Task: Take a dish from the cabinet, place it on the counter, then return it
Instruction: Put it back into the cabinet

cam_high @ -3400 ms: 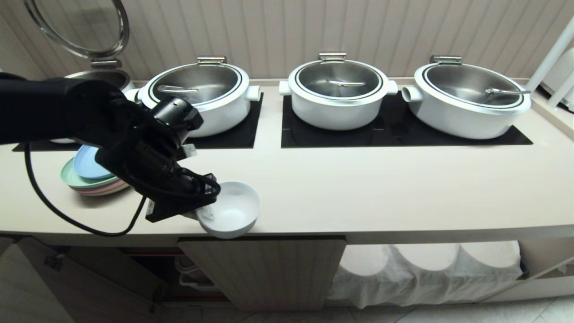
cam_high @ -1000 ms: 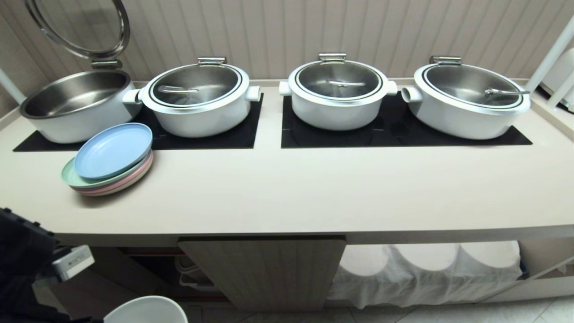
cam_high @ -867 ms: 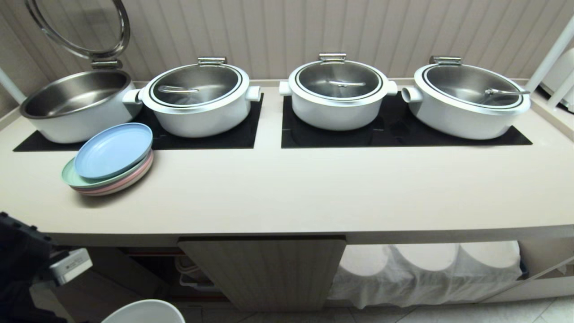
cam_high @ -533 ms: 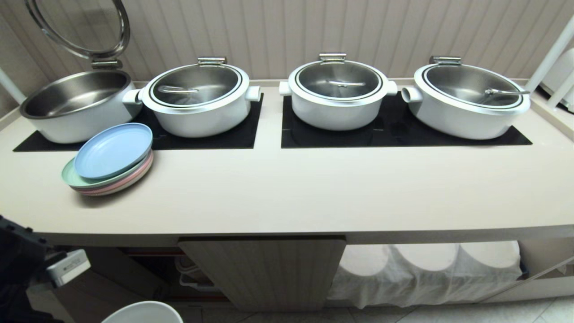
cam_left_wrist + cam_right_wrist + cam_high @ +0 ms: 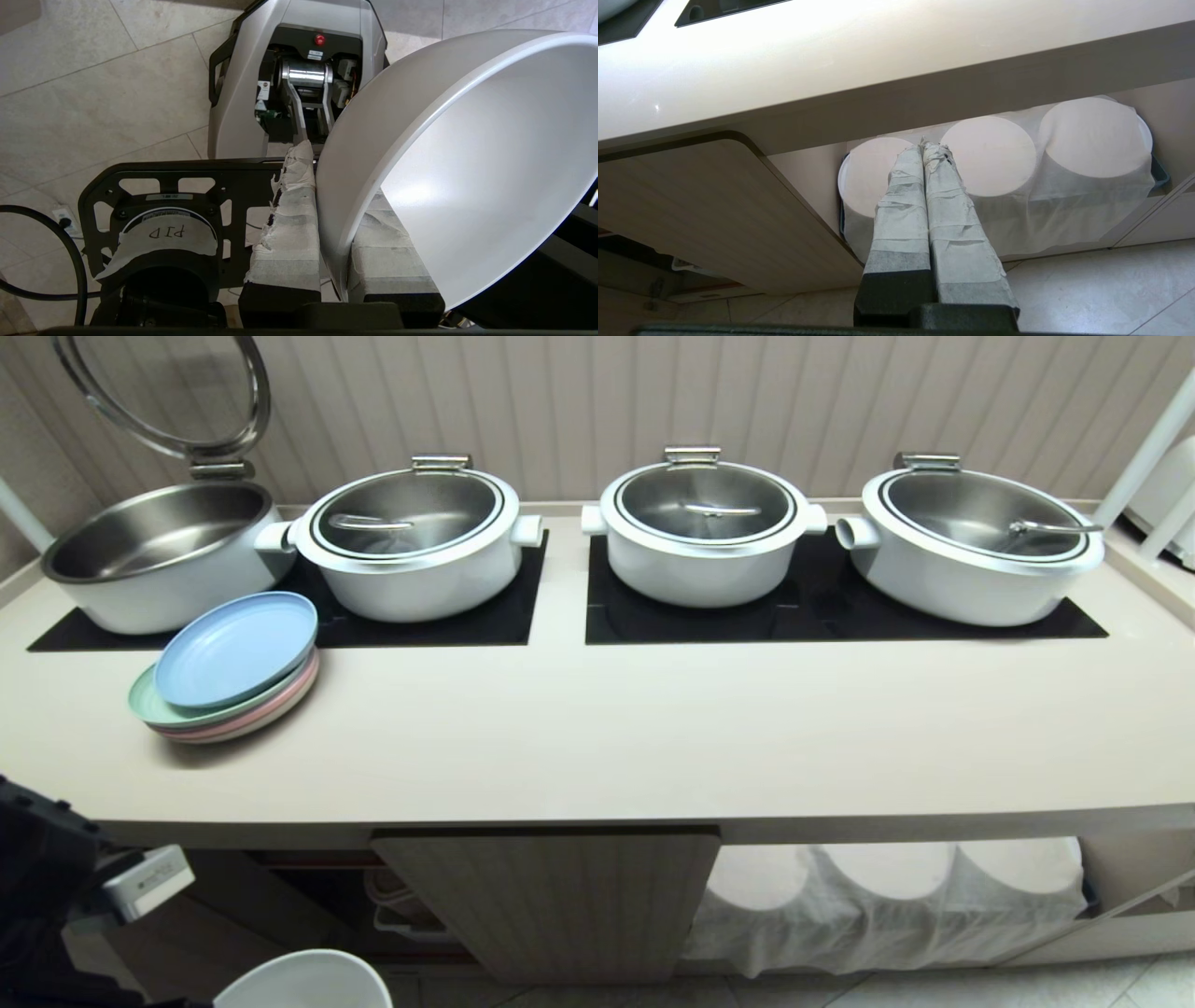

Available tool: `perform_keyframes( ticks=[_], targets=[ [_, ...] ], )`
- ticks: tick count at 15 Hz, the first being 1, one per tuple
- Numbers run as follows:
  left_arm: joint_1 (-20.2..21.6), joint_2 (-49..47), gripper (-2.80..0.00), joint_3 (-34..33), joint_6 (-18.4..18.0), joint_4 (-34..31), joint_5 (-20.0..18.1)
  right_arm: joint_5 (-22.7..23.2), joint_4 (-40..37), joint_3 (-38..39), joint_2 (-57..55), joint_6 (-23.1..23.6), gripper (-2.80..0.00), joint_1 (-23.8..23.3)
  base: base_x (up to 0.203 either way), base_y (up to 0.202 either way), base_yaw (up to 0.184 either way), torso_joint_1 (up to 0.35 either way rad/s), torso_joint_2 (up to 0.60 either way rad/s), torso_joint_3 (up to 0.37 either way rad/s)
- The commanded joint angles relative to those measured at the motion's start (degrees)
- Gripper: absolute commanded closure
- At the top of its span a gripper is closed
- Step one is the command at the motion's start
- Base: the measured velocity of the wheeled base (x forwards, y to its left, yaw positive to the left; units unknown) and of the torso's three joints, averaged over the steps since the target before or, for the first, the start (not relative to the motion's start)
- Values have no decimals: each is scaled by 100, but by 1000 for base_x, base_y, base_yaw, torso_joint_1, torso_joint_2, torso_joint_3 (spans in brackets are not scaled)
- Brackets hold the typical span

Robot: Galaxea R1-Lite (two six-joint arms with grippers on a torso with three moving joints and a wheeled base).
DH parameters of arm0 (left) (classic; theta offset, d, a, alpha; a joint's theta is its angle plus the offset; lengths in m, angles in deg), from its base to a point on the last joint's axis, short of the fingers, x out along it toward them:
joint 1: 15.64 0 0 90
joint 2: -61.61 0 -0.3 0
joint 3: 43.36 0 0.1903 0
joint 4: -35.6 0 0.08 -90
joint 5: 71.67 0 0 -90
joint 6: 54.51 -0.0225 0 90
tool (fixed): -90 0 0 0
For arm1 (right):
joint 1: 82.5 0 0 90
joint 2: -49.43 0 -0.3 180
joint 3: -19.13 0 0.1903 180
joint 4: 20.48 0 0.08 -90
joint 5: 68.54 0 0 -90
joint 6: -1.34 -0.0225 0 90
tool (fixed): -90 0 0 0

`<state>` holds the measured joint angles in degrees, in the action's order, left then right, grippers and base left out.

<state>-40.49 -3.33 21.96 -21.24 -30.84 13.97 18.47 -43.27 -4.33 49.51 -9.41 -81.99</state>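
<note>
One white dish (image 5: 303, 982) hangs at the near left, in front of the counter (image 5: 597, 747), its rim pinched by the left claw (image 5: 334, 261). I think it is going back. Next, ease it into the dark cabinet (image 5: 308, 896). One pot (image 5: 149, 551) stands open and empty. The right claw (image 5: 924, 154) is pressed together.

- The dish (image 5: 303, 980), which sat on the counter (image 5: 597, 747) near its front edge 3.4 s ago, is now off it and out in front of the counter, only its rim showing in the head view.
- The left gripper (image 5: 334, 196), then over the counter beside the stacked plates (image 5: 229, 667), has drawn back off the counter, its taped fingers (image 5: 289, 233) pinching the dish's rim.
- The plates and the open pot (image 5: 154, 555), then partly hidden by the arm, are now uncovered.
</note>
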Motion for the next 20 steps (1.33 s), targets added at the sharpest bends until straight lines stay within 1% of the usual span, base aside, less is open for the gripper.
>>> perform_keyframes(
  ticks=[1, 20],
  targets=[
    [-2, -36, 0, -2, 21, -25, -3, 0, 4, 1, -7, -6, 0, 2, 0, 0, 0, 0, 0, 0],
    [-13, -159, 0, 19, -14, -25, 5, 0, 4, 1, -7, -6, 0, 2, 0, 0, 0, 0, 0, 0]
  ],
)
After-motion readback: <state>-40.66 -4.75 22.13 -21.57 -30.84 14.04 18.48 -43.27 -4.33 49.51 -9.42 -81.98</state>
